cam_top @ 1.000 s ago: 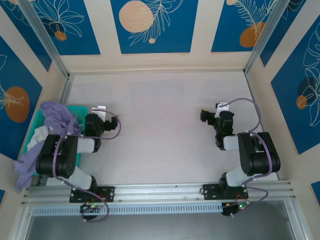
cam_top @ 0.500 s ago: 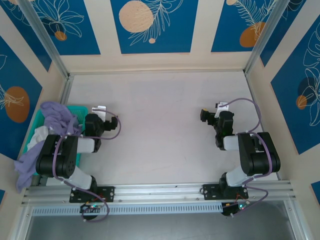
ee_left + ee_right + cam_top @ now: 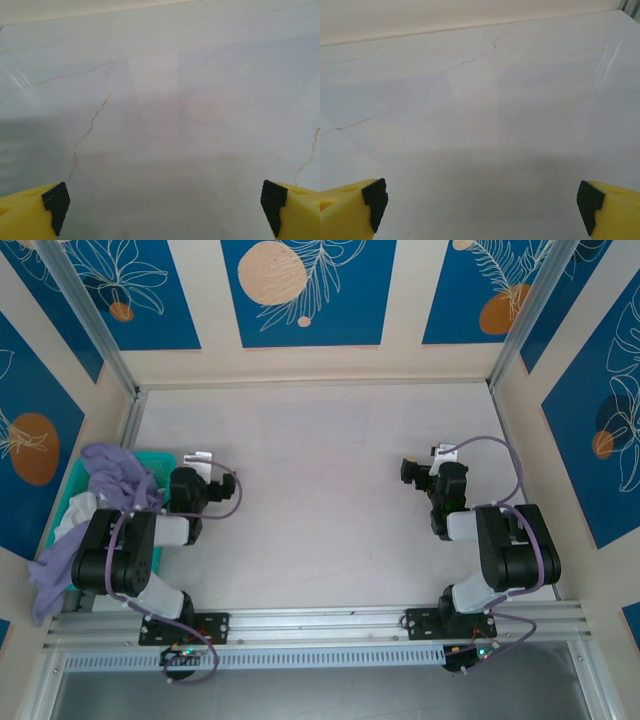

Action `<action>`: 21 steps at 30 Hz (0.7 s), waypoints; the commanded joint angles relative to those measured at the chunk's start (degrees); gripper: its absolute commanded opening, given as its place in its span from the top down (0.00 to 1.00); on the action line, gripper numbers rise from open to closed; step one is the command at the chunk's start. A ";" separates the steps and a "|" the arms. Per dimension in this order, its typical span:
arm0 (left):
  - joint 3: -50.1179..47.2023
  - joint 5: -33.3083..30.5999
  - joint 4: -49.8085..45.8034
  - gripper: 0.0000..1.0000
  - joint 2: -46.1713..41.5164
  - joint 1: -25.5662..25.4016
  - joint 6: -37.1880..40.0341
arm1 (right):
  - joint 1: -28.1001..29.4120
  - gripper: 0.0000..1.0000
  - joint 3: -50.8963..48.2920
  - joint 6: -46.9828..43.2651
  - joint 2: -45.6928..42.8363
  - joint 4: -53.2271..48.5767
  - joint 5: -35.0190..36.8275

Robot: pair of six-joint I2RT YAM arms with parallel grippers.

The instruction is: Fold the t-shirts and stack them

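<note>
Meanwhile, your left gripper (image 3: 164,202) and right gripper (image 3: 482,202) hang over the table (image 3: 320,460); both stand spread wide. Lavender and white t-shirts (image 3: 113,472) spill from the teal basket (image 3: 165,457).

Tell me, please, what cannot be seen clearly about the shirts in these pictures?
- Top view: the number of white fabric t-shirts in the teal plastic basket; the crumpled lavender-purple t-shirt and the black left arm cover them.
- Top view: any print on the lavender shirt; too small, bunched.
</note>
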 commanded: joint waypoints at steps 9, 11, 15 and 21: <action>10.46 3.91 -21.26 0.00 -17.39 -2.61 0.92 | -0.31 0.01 10.52 6.99 -21.40 -30.84 1.45; 17.97 -1.45 -31.54 0.00 -20.06 -2.63 -6.01 | -0.35 0.01 14.76 10.32 -25.80 -40.23 1.32; 33.50 2.47 -49.93 0.00 -21.07 -1.96 -9.88 | -2.94 0.01 26.03 25.65 -29.49 -61.74 -3.25; 37.88 -18.49 -62.24 0.00 -25.83 0.57 -35.01 | -5.58 0.01 30.55 37.82 -30.36 -72.76 -13.33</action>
